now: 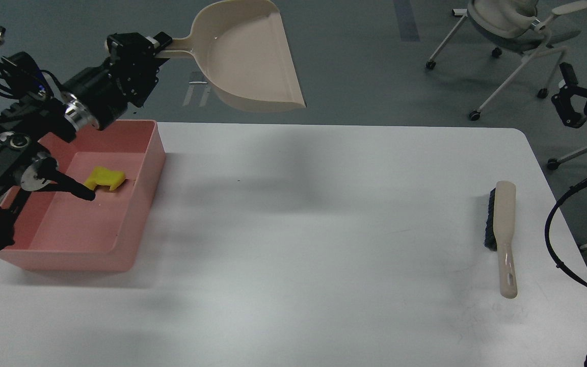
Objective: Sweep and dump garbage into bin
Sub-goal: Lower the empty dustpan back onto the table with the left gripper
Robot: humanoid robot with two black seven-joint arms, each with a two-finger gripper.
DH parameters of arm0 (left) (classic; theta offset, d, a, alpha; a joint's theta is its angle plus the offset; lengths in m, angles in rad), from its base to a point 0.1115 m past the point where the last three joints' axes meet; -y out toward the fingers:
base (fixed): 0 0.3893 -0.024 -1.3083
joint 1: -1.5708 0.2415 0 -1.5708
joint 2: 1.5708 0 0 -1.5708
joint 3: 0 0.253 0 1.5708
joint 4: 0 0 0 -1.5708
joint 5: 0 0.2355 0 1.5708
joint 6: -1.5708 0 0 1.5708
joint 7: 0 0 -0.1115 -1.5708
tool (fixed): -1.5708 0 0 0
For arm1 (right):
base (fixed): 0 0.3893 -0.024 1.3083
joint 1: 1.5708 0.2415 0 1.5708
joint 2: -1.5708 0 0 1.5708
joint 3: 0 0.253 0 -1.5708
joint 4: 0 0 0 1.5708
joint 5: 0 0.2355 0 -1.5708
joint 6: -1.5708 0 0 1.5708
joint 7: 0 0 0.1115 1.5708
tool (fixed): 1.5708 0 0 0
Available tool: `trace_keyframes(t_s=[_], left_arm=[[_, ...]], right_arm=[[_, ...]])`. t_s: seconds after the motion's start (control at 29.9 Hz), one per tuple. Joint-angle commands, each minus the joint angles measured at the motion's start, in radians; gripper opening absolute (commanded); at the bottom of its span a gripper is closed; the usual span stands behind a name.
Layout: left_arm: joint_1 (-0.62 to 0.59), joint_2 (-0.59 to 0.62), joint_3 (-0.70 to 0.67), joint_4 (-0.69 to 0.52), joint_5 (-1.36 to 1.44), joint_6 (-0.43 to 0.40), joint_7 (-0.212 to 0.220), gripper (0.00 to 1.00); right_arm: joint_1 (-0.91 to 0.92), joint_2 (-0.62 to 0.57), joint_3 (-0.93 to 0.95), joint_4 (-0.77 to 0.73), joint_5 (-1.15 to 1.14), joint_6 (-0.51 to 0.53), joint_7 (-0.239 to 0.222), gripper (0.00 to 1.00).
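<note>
Garbage: yellow sponge piece (104,178) sits inside the pink bin (140,214), toward its far half, resting on the bin floor. Off-white stick not visible; part of the bin is hidden behind my left arm.

Bin is at the table's (298,229) left edge, long side running away from me.

Left gripper (158,48) is above and beyond the bin's far end, fingers clamped on the handle of the beige dustpan (247,56). Dustpan is held in the air past the table's far edge, open mouth pointing right and slightly toward me. Pan looks empty from this angle.

Centre of table: only shadows.

Right side: hand brush (502,234) lies flat on the table near the right edge, dark bristles facing left, beige handle pointing toward me. Nothing touching it.

Right gripper (568,102) is off the table's far right corner, well apart from the brush, fingers spread and holding nothing.

Office chair (507,30) on the floor beyond the table.
</note>
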Motion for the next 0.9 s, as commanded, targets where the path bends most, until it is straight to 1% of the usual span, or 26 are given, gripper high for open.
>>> trace_keyframes(t_s=[0.0, 0.07, 0.2, 0.27, 0.4, 0.54, 0.6, 0.7, 0.77, 0.87], left_arm=[[-0.004, -0.074, 0.056, -0.015, 0.003, 0.050, 0.008, 0.15], [-0.004, -0.128, 0.076, -0.021, 0.005, 0.067, 0.011, 0.15], [-0.004, -0.159, 0.142, -0.021, 0.019, 0.081, 0.014, 0.15], [-0.001, -0.189, 0.197, -0.021, 0.046, 0.129, 0.013, 0.15], [-0.002, -0.257, 0.274, -0.012, 0.074, 0.152, 0.011, 0.15], [0.008, -0.307, 0.371, -0.006, 0.109, 0.201, 0.011, 0.15], [0.008, -0.318, 0.397, -0.003, 0.109, 0.215, 0.011, 0.15], [0.013, -0.346, 0.418, 0.038, 0.109, 0.244, 0.007, 0.15], [0.027, -0.370, 0.418, 0.072, 0.109, 0.247, 0.001, 0.15], [0.041, -0.389, 0.420, 0.088, 0.111, 0.250, -0.001, 0.15]], right_arm=[[-0.003, 0.000, 0.000, 0.000, 0.000, 0.000, 0.001, 1.00], [-0.003, 0.000, 0.000, 0.000, 0.000, 0.000, 0.001, 1.00], [-0.002, 0.000, 0.000, -0.001, 0.000, 0.000, 0.001, 1.00], [0.009, -0.004, 0.000, -0.004, 0.000, 0.000, -0.001, 1.00], [0.016, -0.008, 0.000, -0.009, 0.000, 0.000, -0.001, 1.00], [0.017, -0.008, -0.001, -0.009, 0.000, 0.000, -0.001, 1.00], [0.017, -0.008, -0.001, -0.009, 0.000, 0.000, -0.001, 1.00], [0.012, -0.008, -0.001, -0.009, 0.000, 0.000, -0.001, 1.00], [0.009, -0.008, -0.001, -0.009, 0.000, 0.000, -0.001, 1.00], [0.006, -0.008, -0.001, -0.009, 0.000, 0.000, -0.001, 1.00]])
